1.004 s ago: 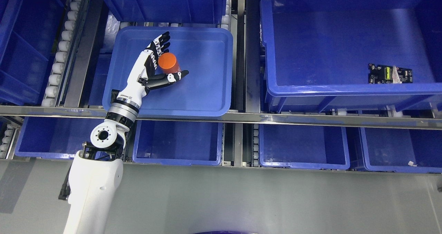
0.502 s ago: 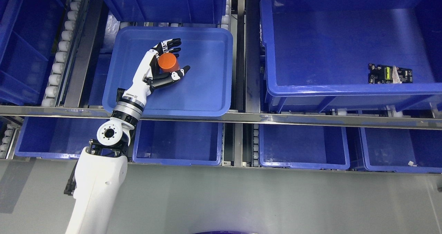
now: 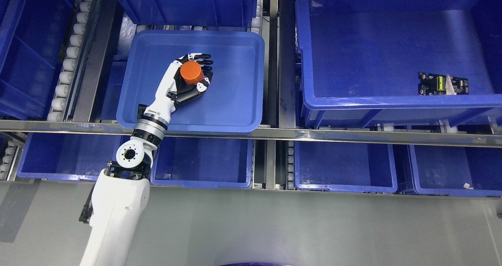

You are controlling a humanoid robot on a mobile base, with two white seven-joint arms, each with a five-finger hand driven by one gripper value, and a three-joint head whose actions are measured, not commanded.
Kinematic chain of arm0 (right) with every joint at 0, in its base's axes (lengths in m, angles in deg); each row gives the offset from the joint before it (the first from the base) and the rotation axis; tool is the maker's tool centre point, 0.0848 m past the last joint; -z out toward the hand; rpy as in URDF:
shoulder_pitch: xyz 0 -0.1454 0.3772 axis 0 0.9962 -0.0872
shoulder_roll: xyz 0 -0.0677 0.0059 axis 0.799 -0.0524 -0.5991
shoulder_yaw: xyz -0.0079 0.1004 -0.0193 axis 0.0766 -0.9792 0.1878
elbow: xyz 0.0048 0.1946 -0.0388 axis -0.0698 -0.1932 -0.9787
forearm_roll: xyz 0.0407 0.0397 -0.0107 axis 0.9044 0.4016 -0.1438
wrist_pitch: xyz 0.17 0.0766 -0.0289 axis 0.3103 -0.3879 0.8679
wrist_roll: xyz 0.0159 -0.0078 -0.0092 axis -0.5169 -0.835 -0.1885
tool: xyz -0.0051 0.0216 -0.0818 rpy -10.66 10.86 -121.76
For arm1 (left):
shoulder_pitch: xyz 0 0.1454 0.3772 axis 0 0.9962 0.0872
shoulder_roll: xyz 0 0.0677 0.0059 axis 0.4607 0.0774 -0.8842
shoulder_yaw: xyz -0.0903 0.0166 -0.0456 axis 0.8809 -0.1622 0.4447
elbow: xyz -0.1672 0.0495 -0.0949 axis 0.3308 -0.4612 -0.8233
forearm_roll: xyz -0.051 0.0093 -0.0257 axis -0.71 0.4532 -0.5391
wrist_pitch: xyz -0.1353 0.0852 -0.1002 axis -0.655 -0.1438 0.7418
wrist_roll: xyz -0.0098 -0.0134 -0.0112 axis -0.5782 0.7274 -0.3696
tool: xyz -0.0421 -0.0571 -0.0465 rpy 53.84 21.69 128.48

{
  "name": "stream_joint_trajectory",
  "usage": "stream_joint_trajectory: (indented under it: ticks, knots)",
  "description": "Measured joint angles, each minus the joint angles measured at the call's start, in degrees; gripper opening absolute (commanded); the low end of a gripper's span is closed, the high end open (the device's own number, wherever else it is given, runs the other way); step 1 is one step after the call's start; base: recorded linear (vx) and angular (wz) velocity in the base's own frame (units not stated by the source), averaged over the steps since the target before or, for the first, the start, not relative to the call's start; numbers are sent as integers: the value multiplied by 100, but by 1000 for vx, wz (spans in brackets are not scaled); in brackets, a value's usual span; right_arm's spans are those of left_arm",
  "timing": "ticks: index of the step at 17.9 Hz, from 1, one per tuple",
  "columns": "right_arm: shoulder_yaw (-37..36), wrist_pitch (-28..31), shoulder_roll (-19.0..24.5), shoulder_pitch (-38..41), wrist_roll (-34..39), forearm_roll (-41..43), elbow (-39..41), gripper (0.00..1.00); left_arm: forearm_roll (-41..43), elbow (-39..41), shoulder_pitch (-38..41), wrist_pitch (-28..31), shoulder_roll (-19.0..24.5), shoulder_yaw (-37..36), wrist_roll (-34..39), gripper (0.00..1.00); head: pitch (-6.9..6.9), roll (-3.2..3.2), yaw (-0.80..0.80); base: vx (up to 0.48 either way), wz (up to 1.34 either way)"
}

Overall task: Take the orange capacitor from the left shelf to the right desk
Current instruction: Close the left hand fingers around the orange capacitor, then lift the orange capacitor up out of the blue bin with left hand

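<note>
head view, looking down: my left hand (image 3: 188, 75) sits in the shallow blue plastic tray (image 3: 235, 113) at the upper left-centre of the frame, fingers (image 3: 202, 57) curled over the far side of the orange capacitor (image 3: 191, 71) and thumb (image 3: 198, 87) pressed in from the near side, so the hand is closed around it. the capacitor is a short smooth cylinder, matte orange, its flat round top facing the camera; i can read no marking on it. it lies inside the tray, left of the tray's middle, wrapped by my hand.

the tray is glossy moulded plastic with rounded corners and a raised lip. left of it runs a column of white rollers (image 3: 68, 54) in a grey metal rail. a brushed metal shelf bar (image 3: 313, 134) crosses the frame below the tray, and under it are deeper blue bins (image 3: 204, 168).

to the right a large blue bin (image 3: 392, 54) holds a small black circuit board (image 3: 442, 84) with a yellow-green part on it, near the right edge; its print is too small to read.

my forearm (image 3: 117, 215) is smooth white shell, rising from the lower left, with a black and silver wrist ring (image 3: 148, 126) and a round joint cap (image 3: 129, 155) below it. the hand is white with black jointed fingers, palm turned toward the right.
</note>
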Motion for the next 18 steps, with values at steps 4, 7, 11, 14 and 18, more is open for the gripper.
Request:
stream_joint_trajectory:
  ticks: [4, 7, 11, 14, 18]
  knots:
    - [0, 0, 0, 0, 0, 0, 0, 100, 0, -126, -4, -276, -119, 76, 0, 0, 0, 0, 0, 0, 0]
    - [0, 0, 0, 0, 0, 0, 0, 100, -9, -197, -17, -419, -195, 129, 0, 0, 0, 0, 0, 0, 0]
    - [0, 0, 0, 0, 0, 0, 0, 100, -92, -29, -100, -750, -263, 275, -1, 0, 0, 0, 0, 0, 0]
    - [0, 0, 0, 0, 0, 0, 0, 100, -204, 197, -126, -1241, -296, 359, -1, 0, 0, 0, 0, 0, 0]
    - [0, 0, 0, 0, 0, 0, 0, 100, -297, 471, -97, -1961, -326, 438, -1, 1, 0, 0, 0, 0, 0]
